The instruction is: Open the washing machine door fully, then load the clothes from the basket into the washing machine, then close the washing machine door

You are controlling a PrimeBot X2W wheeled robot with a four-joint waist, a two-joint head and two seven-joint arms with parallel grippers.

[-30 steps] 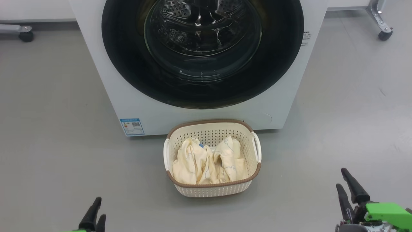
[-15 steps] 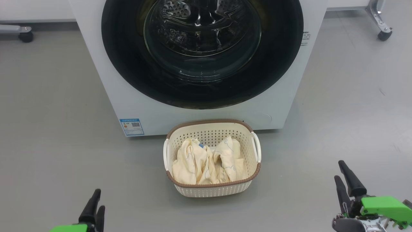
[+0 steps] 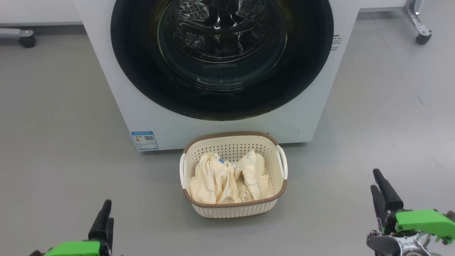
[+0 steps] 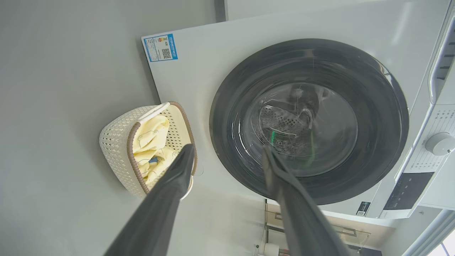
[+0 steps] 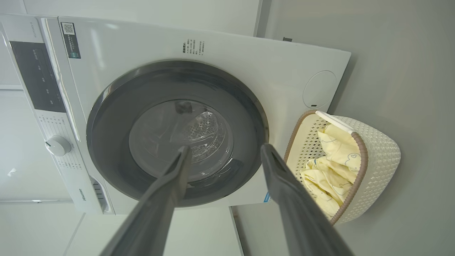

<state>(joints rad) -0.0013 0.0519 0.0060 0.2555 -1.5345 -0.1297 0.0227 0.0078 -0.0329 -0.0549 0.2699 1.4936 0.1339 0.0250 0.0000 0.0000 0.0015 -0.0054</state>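
The white washing machine (image 3: 142, 117) stands ahead with its round black-ringed door (image 3: 142, 81) shut flat against the front. The cream basket (image 3: 234, 211) sits on the floor just before it, holding pale yellow clothes (image 3: 220, 181) with a bit of blue cloth. My left gripper (image 3: 107, 211) is low at the left and my right gripper (image 3: 375, 179) low at the right, both well short of the basket. The left wrist view has my left gripper (image 4: 228, 147) open and empty, facing the door (image 4: 376, 117) and basket (image 4: 113, 138). My right gripper (image 5: 225, 146) is likewise open before the door (image 5: 106, 142), with the basket (image 5: 380, 160) beside it.
Grey floor lies on both sides of the machine. Caster wheels of frames stand at the far left (image 3: 26, 41) and far right (image 3: 423, 37). A blue sticker (image 3: 144, 140) marks the lower front corner. The control knob (image 4: 440, 144) sits on the machine's panel.
Both grippers have risen slightly, by about the same amount. Basket, clothes and door have not moved.
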